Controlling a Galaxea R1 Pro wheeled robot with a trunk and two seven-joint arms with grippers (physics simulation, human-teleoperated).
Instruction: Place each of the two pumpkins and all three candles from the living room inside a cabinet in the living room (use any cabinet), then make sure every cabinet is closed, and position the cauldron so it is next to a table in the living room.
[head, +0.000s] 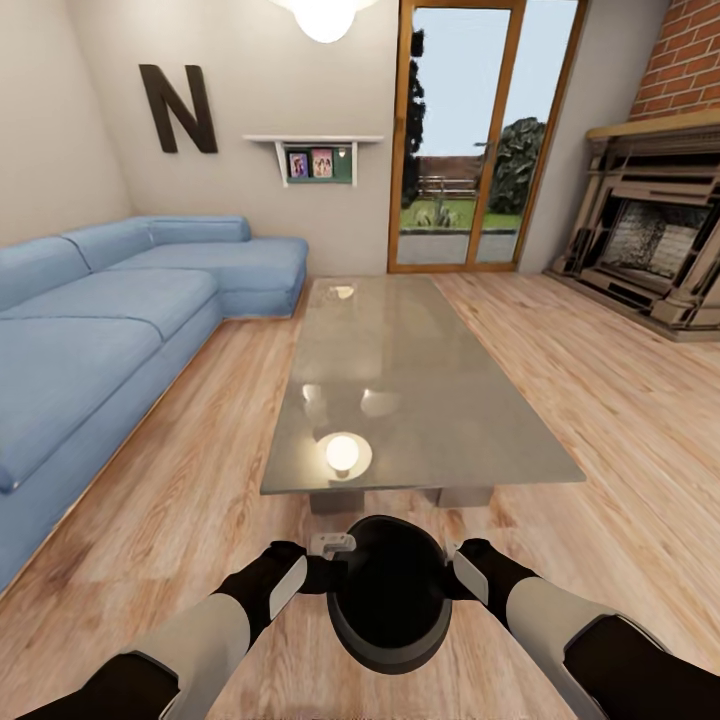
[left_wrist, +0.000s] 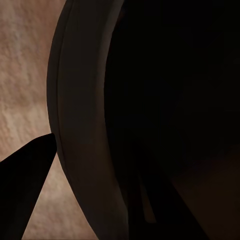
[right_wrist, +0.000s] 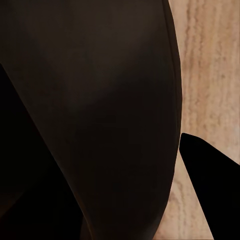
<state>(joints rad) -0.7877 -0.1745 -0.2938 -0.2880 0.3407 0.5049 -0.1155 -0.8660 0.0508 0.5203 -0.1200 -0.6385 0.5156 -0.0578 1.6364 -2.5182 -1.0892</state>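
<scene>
The black cauldron (head: 390, 595) is right in front of me, just before the near short edge of the glass-topped table (head: 430, 400). My left gripper (head: 326, 570) is shut on its left rim and my right gripper (head: 458, 572) on its right rim. In the left wrist view the greyish rim (left_wrist: 80, 125) runs between my fingers, with one dark finger (left_wrist: 25, 170) outside it. The right wrist view has the pot's dark wall (right_wrist: 100, 100) with a finger (right_wrist: 210, 170) outside it, over plank floor. I cannot tell whether the pot rests on the floor. Pumpkins, candles and cabinet are out of view.
A blue corner sofa (head: 100, 330) lines the left side. The fireplace (head: 650, 240) under red brick stands at the right. A glass door (head: 470, 140) is at the back, with a wall shelf (head: 315, 155) beside it. Wood floor runs along both sides of the table.
</scene>
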